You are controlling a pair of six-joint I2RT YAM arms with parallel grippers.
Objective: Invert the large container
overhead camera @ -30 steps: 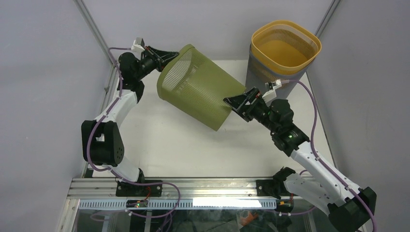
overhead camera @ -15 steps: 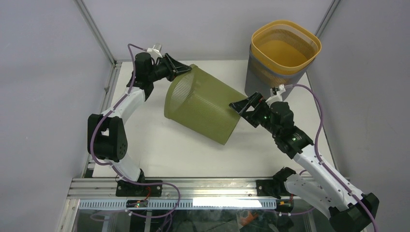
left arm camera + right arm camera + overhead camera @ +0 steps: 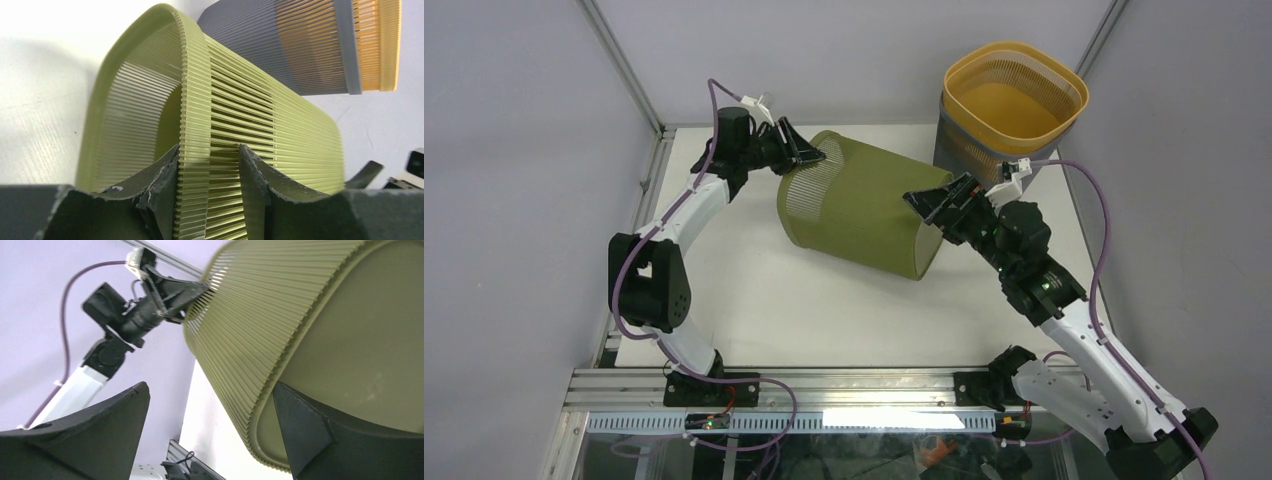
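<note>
The large olive-green slatted container [image 3: 864,205] lies tilted on its side over the white table, with its open mouth to the left and its base to the right. My left gripper [image 3: 809,155] is opening at the mouth's upper rim; in the left wrist view [image 3: 207,150] its fingers straddle the ribbed rim [image 3: 192,100]. My right gripper [image 3: 929,205] is open at the container's base [image 3: 360,355]. One fingertip [image 3: 295,415] rests against the base and the other [image 3: 125,410] hangs free.
An orange slatted basket [image 3: 1014,100] nested in a grey one [image 3: 954,150] stands at the back right corner, close behind the right gripper. Grey walls and metal frame posts enclose the table [image 3: 754,300].
The green container has swung right and lies flatter, its mouth lower. My left gripper moved right and down with the rim. My right gripper moved right and back along the base.
</note>
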